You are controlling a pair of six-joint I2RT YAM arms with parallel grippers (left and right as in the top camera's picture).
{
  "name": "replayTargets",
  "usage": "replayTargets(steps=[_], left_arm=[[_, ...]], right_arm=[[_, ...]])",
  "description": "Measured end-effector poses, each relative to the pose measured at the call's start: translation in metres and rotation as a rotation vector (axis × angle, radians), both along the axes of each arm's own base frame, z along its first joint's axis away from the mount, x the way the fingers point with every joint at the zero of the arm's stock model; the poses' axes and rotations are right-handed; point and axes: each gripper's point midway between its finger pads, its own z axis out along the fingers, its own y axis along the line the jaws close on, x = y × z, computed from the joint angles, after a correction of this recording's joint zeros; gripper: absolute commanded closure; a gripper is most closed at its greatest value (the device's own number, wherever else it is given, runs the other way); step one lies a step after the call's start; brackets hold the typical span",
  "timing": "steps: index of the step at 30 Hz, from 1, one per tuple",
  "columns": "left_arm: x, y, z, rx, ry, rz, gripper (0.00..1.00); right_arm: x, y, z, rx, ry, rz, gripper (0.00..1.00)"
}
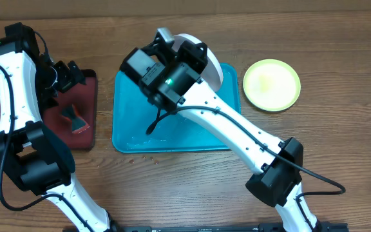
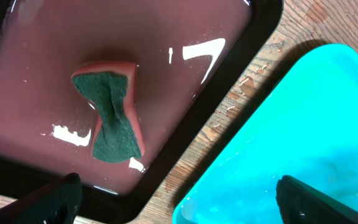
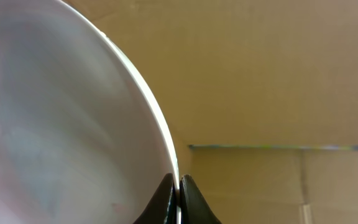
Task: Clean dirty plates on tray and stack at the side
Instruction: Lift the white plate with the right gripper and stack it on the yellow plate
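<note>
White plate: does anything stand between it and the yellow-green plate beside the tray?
Nothing visible. The right gripper holds the white plate by its rim above the tray; only bare table lies before the yellow-green plate.

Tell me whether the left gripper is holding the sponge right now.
No, the sponge lies free in the dark red tray, and the left gripper hangs open, clear of it.

a robotics lab bench: a left arm (image 1: 8, 90) and a right arm (image 1: 237, 125), white and black, stand at a wood-grain table (image 1: 340, 148), cable (image 1: 321, 175) trailing, cardboard panels (image 3: 278, 74) behind, a blue tray (image 1: 127, 138) beside a red tray (image 1: 90, 84) holding a sponge (image 2: 112, 124).
</note>
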Motion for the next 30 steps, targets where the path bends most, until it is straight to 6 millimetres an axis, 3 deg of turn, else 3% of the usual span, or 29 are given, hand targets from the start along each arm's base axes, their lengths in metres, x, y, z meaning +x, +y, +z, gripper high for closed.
replayTargets(steps=[6, 10, 13, 16, 19, 24, 27, 30], left_arm=[[0.000, 0.000, 0.000, 0.000, 0.000, 0.000, 0.00], [0.000, 0.000, 0.000, 0.000, 0.000, 0.000, 0.00], [0.000, 0.000, 0.000, -0.001, -0.001, 0.000, 0.00], [0.000, -0.001, 0.000, -0.004, -0.001, 0.000, 0.00], [0.000, -0.001, 0.000, -0.004, -0.001, -0.001, 0.00], [0.000, -0.001, 0.000, -0.004, -0.001, -0.001, 0.00], [0.000, -0.001, 0.000, -0.004, -0.001, -0.001, 0.00], [0.000, -0.001, 0.000, -0.004, -0.001, 0.000, 0.00]], right_arm=[[-0.004, 0.012, 0.000, -0.009, 0.013, 0.039, 0.96], [0.008, 0.019, -0.034, 0.175, 0.168, 0.089, 0.96], [0.026, 0.001, -0.062, 0.375, 0.297, 0.058, 0.96], [0.054, -0.051, -0.083, 0.607, 0.381, -0.070, 0.96], [0.072, -0.129, -0.100, 0.854, 0.458, -0.250, 0.96], [0.065, -0.237, -0.112, 1.165, 0.512, -0.494, 0.96], [0.055, -0.282, -0.121, 1.304, 0.521, -0.600, 0.96], [0.042, -0.311, -0.142, 1.404, 0.542, -0.691, 0.96]])
